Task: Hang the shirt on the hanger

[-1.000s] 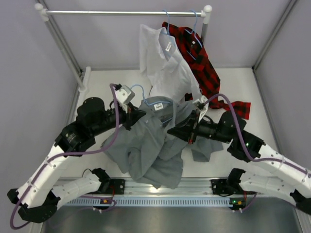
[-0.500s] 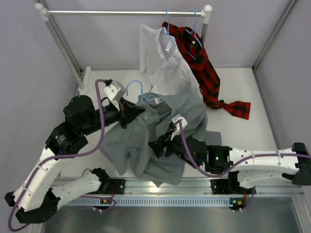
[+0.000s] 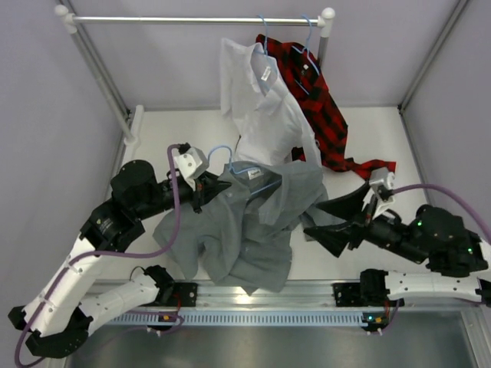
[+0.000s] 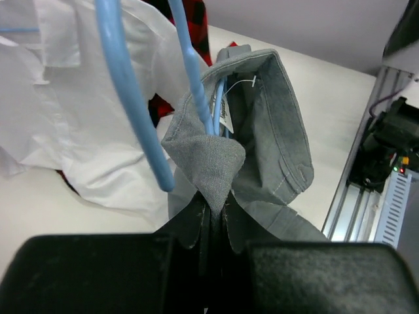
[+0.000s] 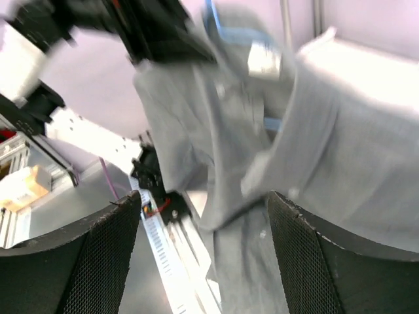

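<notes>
Now, left fingers: pressed together on a pointed fold of the shirt right at its collar, holding that end lifted.
Right fingers: spread wide with nothing between them, just off the shirt's right edge. The wrist view is blurred.
Shirt: grey, bunched in the middle of the surface between the two arms. The collar is raised at the left fingers, and the body and sleeves droop toward the near edge.
Hanger: light-blue wire. Its hook stands up beside the left fingers and the wire runs down into the open collar. I cannot tell how far it sits inside the shoulders.
Behind: a white shirt and a red-and-black plaid shirt hang from the rail. The white hem reaches down near the grey collar.
</notes>
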Tool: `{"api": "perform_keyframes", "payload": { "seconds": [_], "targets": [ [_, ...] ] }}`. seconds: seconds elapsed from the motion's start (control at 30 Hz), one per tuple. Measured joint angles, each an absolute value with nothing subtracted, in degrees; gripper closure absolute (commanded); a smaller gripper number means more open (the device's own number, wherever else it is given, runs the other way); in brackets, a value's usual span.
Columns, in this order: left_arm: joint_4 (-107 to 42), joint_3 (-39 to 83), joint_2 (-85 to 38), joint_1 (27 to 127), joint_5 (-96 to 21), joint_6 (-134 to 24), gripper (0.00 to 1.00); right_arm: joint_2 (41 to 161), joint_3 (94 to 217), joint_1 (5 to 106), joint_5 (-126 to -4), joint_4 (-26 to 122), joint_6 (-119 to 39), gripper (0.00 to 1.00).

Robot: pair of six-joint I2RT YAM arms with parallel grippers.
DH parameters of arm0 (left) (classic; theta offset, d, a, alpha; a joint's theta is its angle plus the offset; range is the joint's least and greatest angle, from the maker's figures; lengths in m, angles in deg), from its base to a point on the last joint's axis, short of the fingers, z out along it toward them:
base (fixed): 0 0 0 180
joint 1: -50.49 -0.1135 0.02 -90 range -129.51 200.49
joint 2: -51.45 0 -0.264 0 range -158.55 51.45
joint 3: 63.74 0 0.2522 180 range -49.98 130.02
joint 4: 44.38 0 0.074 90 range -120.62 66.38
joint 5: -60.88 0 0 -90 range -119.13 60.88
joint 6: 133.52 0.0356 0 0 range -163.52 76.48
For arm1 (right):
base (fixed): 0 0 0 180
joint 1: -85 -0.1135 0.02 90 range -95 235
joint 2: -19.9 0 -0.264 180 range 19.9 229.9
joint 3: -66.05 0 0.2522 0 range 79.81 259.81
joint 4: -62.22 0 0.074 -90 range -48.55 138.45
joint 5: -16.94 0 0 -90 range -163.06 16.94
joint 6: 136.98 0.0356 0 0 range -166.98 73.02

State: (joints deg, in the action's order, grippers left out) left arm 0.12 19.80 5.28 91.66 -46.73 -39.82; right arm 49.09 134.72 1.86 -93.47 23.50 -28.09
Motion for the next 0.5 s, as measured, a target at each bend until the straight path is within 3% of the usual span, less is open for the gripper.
{"api": "perform_keyframes", "payload": {
  "seconds": [0.1,0.23,0.5],
  "targets": [
    [-0.3,19.0,3.8,91.5,-51.6,-38.7,1.0,51.9,143.9,1.9,-94.0,20.4,-32.2,0.28],
    [-0.3,18.0,1.4,91.5,-59.0,-37.5,1.0,64.7,159.2,3.3,-94.2,17.5,-39.4,0.29],
    [-0.3,17.7,-0.6,91.5,-70.2,-36.5,1.0,83.7,166.9,28.3,-63.2,14.1,-46.2,0.37]
  ]
}}
